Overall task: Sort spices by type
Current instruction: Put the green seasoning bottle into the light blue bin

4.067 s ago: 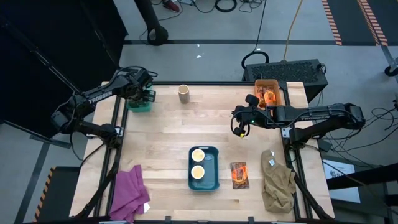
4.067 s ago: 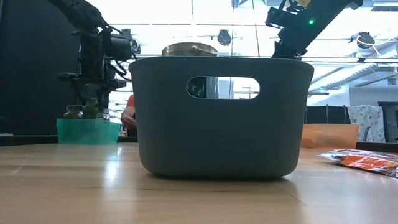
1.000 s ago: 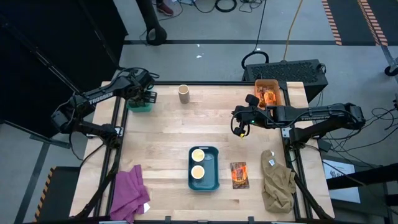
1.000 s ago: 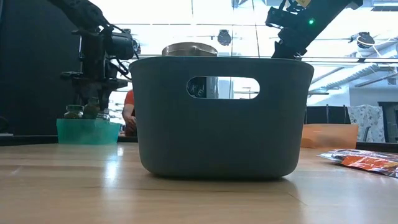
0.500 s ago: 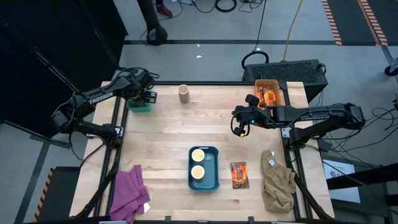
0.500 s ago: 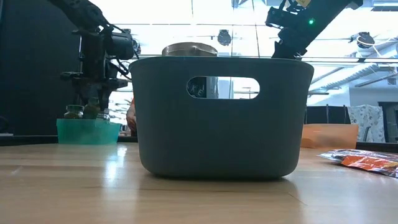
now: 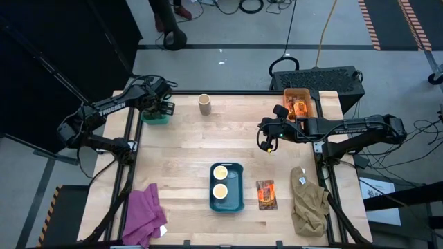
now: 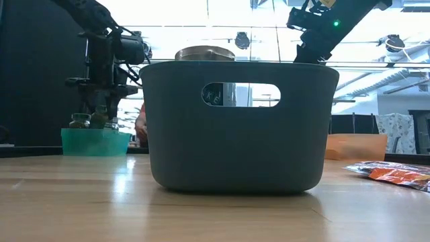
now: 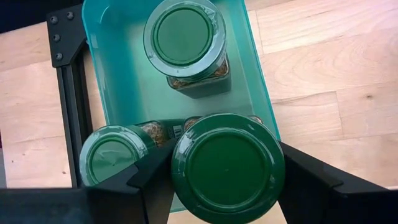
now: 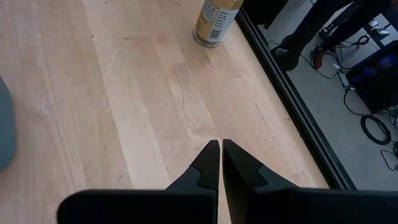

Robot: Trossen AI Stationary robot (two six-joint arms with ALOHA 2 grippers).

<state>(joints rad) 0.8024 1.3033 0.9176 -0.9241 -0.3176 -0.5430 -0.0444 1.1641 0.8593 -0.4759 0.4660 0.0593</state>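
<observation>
Spices, three kinds, spread over a pale wooden surface [image 7: 180, 159].

Left end effector [image 9: 227, 186]: over the teal bin [image 7: 156, 116] at the far left corner; fingers [image 9: 155, 183] closed on a green-lidded jar [image 9: 227, 168], one on each side of its round lid. Jar upright, lid facing up, long axis vertical, directly above the bin's near end.

Right end effector [image 10: 220, 163]: above bare wood at the right of the surface, fingertips pressed together, holding nothing.

Green jars: two more stand upright inside the teal bin [image 9: 193, 46], [image 9: 112, 158]; clear walls, smooth green screw lids, dried contents visible through the glass. The bin is translucent plastic, rectangular with rounded corners.

Cream-topped jars: two stand upright, lids up, in a dark blue tub [image 7: 237, 197] near the front centre [image 7: 220, 172], [image 7: 220, 191]. The tub is matt, soft-cornered, with an oval handle slot showing in the low view. A third jar [image 7: 204, 104] stands alone near the far edge, upright, with a printed label on its round side.

Orange-and-black packets: one lies flat on the surface [image 7: 266, 194], just right of the blue tub, long axis running front to back; glossy, crinkled foil. Others lie in an orange tray [image 7: 307, 93] at the far right corner.

Cloths: a purple cloth [image 7: 142, 214] crumpled at the front left, a khaki cloth [image 7: 309, 201] crumpled at the front right.
</observation>
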